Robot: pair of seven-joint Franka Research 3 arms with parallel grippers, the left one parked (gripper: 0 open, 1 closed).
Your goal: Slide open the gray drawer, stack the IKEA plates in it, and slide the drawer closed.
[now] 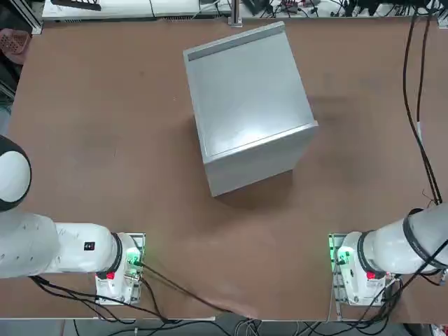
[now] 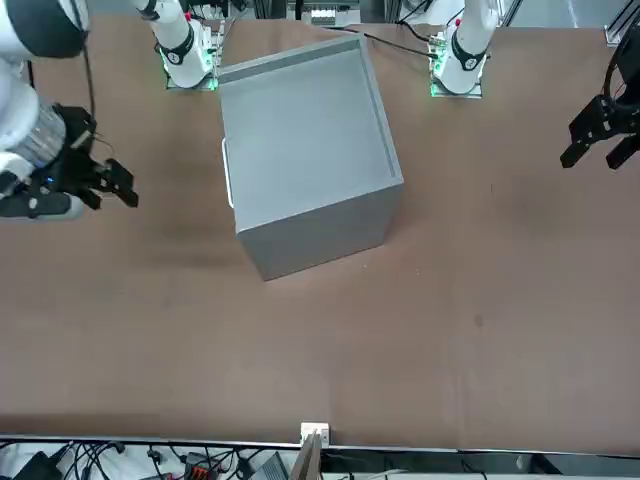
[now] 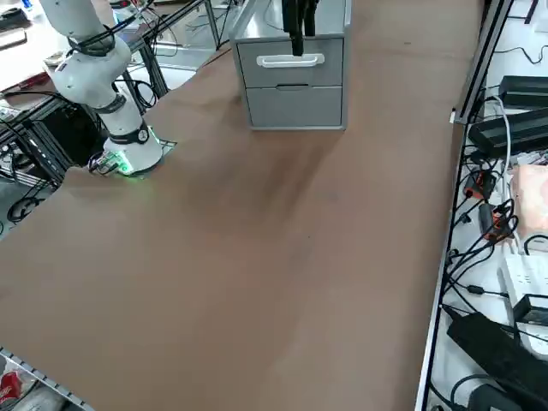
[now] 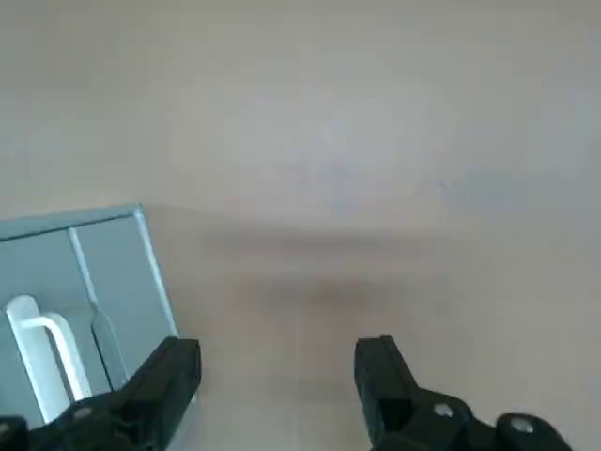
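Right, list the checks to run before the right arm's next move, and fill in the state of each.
1. Right gripper open and holding nothing: ok, its fingers stand apart with only bare table between them.
2. Right gripper apart from the gray cabinet: ok, it hangs off the cabinet's handle side without touching.
3. Gray drawer slid shut: ok, its front sits flush with the cabinet face.
4. White handle in reach: ok, it faces the gripper's side.
5. IKEA plates stacked inside the drawer: cannot tell, no plate shows in any view.
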